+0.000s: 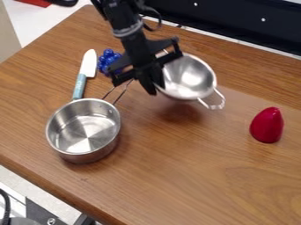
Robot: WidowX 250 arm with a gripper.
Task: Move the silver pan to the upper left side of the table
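Clock positions read from mid-view. Brown wood table, with grain on a slant and a rounded, lighter edge from 9 round to 6 o'clock. At 1, pan, tilted, raised over its own soft shadow, with a loop handle toward 5. At 12, gripper, pinched narrow on the pan's rim. At 8, pot, upright, inside bare and shiny, with a wire handle out to 1. At 10, knife, white blade up toward 12, blue grip down near the pot's rim. Just beside the knife, toward 11, blue grapes. At 3, red cone, upright, well apart from the rest.

Room: black panel with pale dots behind the table, at 1. Pale floor and a scrap of red at 11. Beige slab at 10. Black cable at 8, dark metal at 7.
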